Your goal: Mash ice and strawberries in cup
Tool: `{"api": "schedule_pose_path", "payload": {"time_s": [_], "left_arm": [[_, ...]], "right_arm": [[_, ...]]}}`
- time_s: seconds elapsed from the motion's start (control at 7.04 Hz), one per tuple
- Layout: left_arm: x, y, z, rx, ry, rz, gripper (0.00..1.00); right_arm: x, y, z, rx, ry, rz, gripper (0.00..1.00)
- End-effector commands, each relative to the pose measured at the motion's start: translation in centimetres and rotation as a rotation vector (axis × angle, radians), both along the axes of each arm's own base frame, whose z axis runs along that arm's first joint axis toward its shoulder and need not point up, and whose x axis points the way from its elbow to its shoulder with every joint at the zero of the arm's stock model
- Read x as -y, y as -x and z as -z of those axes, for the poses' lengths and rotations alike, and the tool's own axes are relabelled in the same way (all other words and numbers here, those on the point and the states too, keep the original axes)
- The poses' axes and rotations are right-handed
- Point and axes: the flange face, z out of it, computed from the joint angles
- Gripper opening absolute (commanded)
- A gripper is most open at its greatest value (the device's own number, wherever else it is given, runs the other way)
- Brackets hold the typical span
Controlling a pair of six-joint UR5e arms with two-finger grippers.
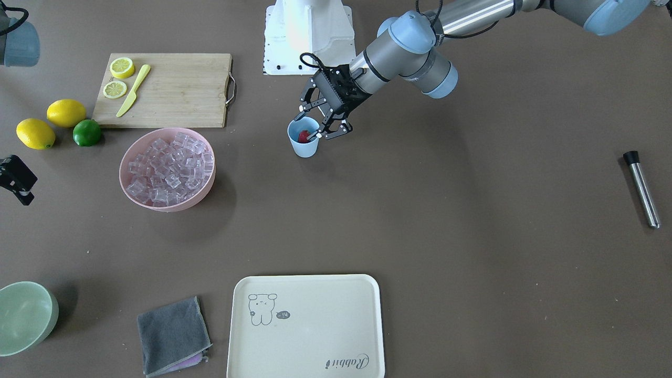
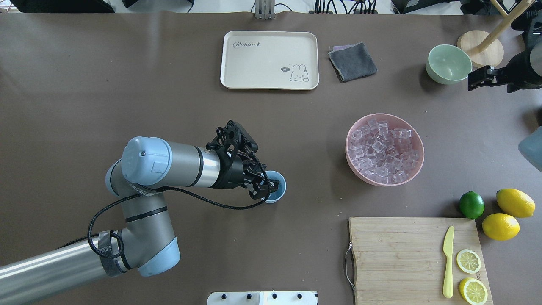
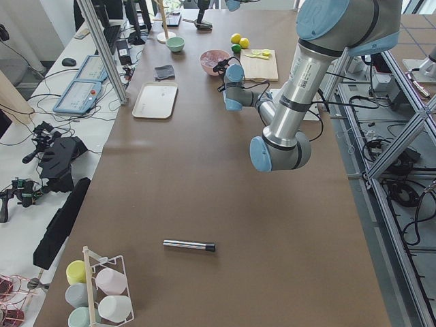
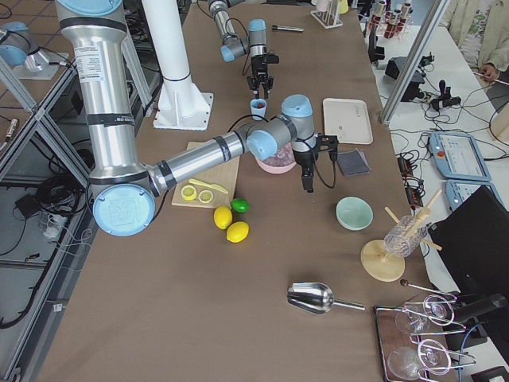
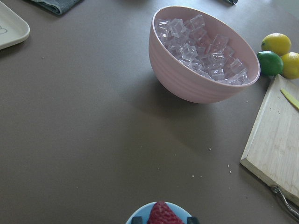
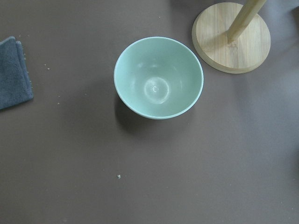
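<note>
Cup: the light blue cup [image 2: 280,189] stands upright near the middle of the counter [image 2: 127,84]. I read all clock directions from the overhead view, with 12 o'clock pointing away from the robot.
Strawberry: one dark red strawberry [image 1: 303,137] sits in the mouth of the cup. On my left wrist feed its tip pokes up above the rim.
Left hand: the left hand [image 2: 264,189] comes in from the cup's 9 o'clock and tilts down over the rim. Its fingers are spread to either side of the berry, and I see no pad pressing on it.
Ice: the ice [image 2: 383,149] is heaped in the pink bowl [image 2: 419,163], between 2 and 3 o'clock from the cup and well apart from it. I can make out no ice in the cup.
Right hand: the right hand [image 2: 474,79] hangs at the far right, just at 4 o'clock of the pale green bowl [image 2: 449,63]. From my feeds I cannot tell how far its fingers are parted, and I see nothing in it.
Tray: the cream tray [image 2: 269,59] lies at 12 o'clock from the cup.
Board: the wooden cutting board [image 2: 398,254] lies at 4 o'clock.
</note>
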Motion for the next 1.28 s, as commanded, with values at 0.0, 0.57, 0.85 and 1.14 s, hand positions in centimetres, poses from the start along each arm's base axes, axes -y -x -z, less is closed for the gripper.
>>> {"api": "schedule_pose_path", "payload": {"time_s": [0.0,0.57,0.85,1.14], "left_arm": [[0.5,0.6,0.3,-0.014,-0.005,0.009,0.97],[11.1,11.9,0.0,-0.001,0.016,-0.018,0.97],[15.9,17.2,-3.5,0.046,0.068,0.008,0.97],[19.1,22.9,-9.5,0.105,0.148,0.109,0.97]], "right_arm": [[0.0,0.0,0.1,0.001,-0.002,0.000,1.00],[-0.3,-0.1,0.5,0.020,0.003,0.009,1.00],[-0.7,-0.1,1.4,0.041,-0.003,0.022,1.00],[-0.5,0.0,2.0,0.050,-0.019,0.027,1.00]]}}
